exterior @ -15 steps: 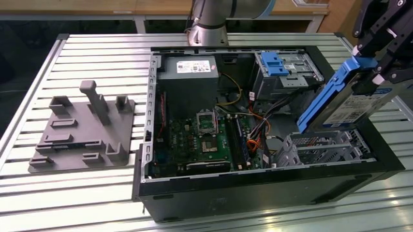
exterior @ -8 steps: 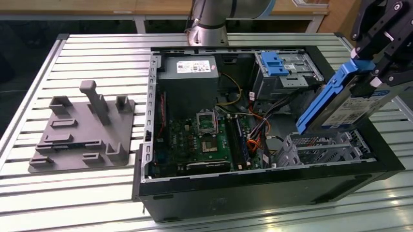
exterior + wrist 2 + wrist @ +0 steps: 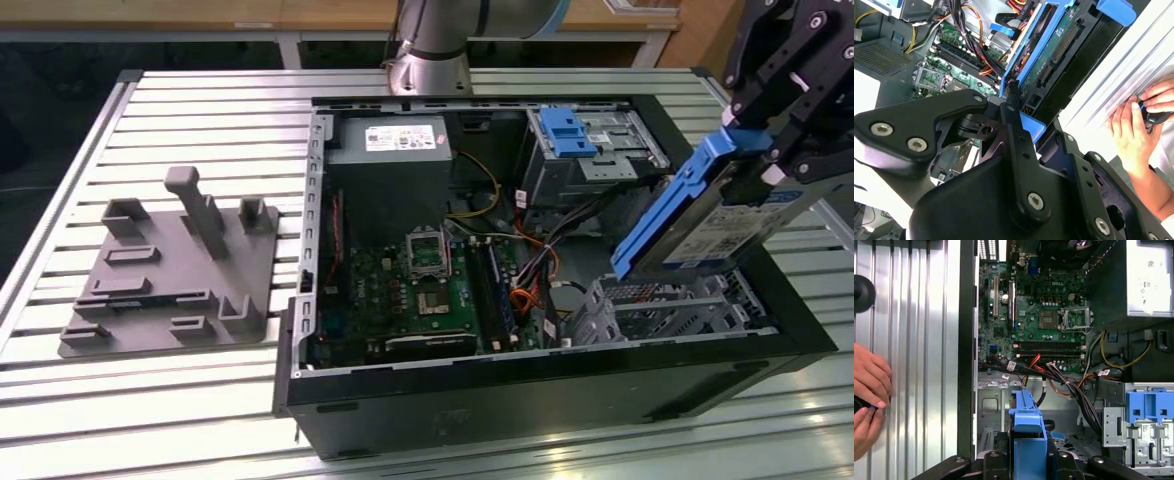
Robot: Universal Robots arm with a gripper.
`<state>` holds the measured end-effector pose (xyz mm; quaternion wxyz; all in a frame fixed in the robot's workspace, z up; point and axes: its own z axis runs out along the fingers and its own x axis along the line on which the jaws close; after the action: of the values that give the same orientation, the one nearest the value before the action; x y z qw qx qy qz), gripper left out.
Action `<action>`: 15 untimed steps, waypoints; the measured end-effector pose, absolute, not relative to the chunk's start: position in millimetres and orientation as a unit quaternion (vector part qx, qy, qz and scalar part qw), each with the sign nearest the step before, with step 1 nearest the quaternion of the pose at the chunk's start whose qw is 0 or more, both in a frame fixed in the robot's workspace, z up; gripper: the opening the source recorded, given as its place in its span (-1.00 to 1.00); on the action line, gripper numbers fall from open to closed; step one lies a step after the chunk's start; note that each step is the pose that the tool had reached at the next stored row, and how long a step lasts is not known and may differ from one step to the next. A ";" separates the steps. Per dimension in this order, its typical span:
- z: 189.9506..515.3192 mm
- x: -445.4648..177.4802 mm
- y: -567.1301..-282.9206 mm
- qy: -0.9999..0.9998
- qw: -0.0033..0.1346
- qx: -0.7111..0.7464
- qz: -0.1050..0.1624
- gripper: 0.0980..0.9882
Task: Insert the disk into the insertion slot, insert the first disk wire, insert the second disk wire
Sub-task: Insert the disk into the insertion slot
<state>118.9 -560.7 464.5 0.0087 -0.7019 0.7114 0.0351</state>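
Observation:
My gripper (image 3: 771, 150) is shut on the disk (image 3: 707, 215), a silver-grey drive with a white label in a bright blue carrier. The disk hangs steeply tilted over the exterior view's right end of the open computer case. The insertion slot (image 3: 674, 305), a perforated grey metal bay, lies just below its lower end, and the two do not touch. In the second wrist view the black fingers (image 3: 1015, 120) clamp the blue carrier (image 3: 1030, 127), and the drive's circuit-board side (image 3: 1054, 55) faces the camera. In the first wrist view the carrier (image 3: 1027, 432) stands above the bay floor (image 3: 988, 410).
Black and orange cables (image 3: 1059, 375) run from the motherboard (image 3: 1044, 305) toward the bay. A taller cage with a blue clip (image 3: 587, 140) stands behind it. A person's hands (image 3: 869, 390) rest on the slatted table beside the case. A grey fixture plate (image 3: 174, 270) lies on the exterior view's left.

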 end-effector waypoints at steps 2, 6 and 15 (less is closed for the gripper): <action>463.6 118.9 -560.8 0.711 0.009 -0.702 0.035 -0.40; 461.7 119.0 -561.0 0.711 0.009 -0.702 0.035 -0.40; 456.7 119.0 -562.6 0.711 0.009 -0.702 0.035 -0.40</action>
<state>119.0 -562.6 456.7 0.0088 -0.7019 0.7114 0.0351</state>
